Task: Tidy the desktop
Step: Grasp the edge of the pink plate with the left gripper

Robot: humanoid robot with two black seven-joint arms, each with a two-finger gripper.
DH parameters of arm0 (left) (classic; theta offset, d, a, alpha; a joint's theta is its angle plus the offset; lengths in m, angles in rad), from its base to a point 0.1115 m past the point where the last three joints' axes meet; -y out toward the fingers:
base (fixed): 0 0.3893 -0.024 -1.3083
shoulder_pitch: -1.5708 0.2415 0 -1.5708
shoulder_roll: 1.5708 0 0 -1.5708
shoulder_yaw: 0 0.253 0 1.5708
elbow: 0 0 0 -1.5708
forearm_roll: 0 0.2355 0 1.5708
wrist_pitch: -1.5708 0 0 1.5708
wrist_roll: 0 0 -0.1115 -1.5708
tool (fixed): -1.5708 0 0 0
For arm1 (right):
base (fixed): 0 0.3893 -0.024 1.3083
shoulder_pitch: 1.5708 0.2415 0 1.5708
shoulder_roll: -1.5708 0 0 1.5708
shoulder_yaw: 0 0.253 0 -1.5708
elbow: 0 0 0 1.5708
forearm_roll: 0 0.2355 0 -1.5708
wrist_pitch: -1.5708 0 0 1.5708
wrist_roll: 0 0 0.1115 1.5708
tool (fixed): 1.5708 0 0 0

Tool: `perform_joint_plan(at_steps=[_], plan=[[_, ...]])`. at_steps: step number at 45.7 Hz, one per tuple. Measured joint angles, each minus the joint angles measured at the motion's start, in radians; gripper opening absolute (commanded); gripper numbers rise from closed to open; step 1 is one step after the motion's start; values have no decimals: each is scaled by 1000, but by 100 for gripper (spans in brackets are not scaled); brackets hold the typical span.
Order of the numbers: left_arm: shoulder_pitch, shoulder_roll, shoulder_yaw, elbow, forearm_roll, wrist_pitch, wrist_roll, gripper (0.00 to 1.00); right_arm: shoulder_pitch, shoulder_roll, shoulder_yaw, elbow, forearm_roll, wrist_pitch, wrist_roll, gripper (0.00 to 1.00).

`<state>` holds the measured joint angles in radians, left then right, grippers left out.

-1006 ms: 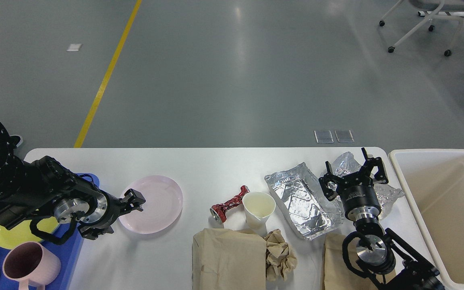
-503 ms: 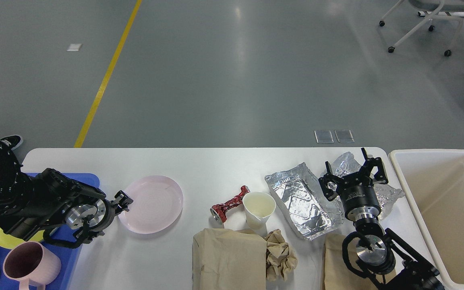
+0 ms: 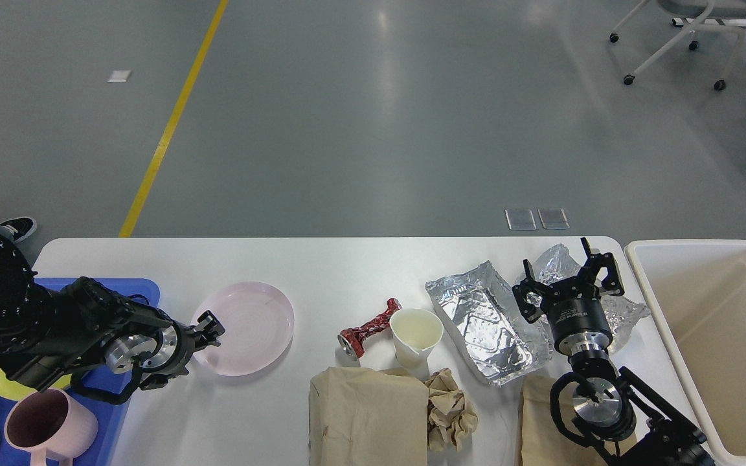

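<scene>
While the left claw (image 3: 212,329) sits at the pink plate (image 3: 251,327) rim, opening indiscernible, the right claw (image 3: 570,277) hangs open, empty, above the tabletop (image 3: 347,265)

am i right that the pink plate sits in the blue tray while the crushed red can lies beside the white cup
Not quite. The head view shows the pink plate lying on the desktop, right of the blue tray. The crushed red can does lie beside the white cup.

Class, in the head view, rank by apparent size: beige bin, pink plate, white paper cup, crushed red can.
1. beige bin
2. pink plate
3. white paper cup
4. crushed red can, close to the cup, so unsure.
</scene>
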<state>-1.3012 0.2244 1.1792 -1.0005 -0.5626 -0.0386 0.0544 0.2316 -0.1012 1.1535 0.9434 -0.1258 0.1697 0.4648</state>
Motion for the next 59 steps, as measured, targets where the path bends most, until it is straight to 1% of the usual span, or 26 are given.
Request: perform_joint_plan(at_steps=[6, 12, 19, 23, 36, 46, 52, 59], plan=[[11, 2, -5, 11, 1, -4, 0, 55, 0, 0, 0, 0, 0, 0, 0, 100], [12, 6, -8, 17, 0, -38, 1, 45, 0, 0, 0, 0, 0, 0, 0, 100], [13, 7, -13, 22, -2, -59, 2, 43, 0, 0, 0, 0, 0, 0, 0, 100], [13, 7, -17, 22, -4, -64, 2, 39, 0, 0, 0, 0, 0, 0, 0, 100], [14, 6, -21, 23, -3, -78, 1, 39, 0, 0, 0, 0, 0, 0, 0, 100], [22, 6, -22, 23, -4, -81, 7, 32, 0, 0, 0, 0, 0, 1, 0, 100], [26, 6, -25, 23, -6, -81, 10, 23, 0, 0, 0, 0, 0, 1, 0, 100], [26, 6, -27, 23, -7, -93, 10, 9, 0, 0, 0, 0, 0, 1, 0, 100]])
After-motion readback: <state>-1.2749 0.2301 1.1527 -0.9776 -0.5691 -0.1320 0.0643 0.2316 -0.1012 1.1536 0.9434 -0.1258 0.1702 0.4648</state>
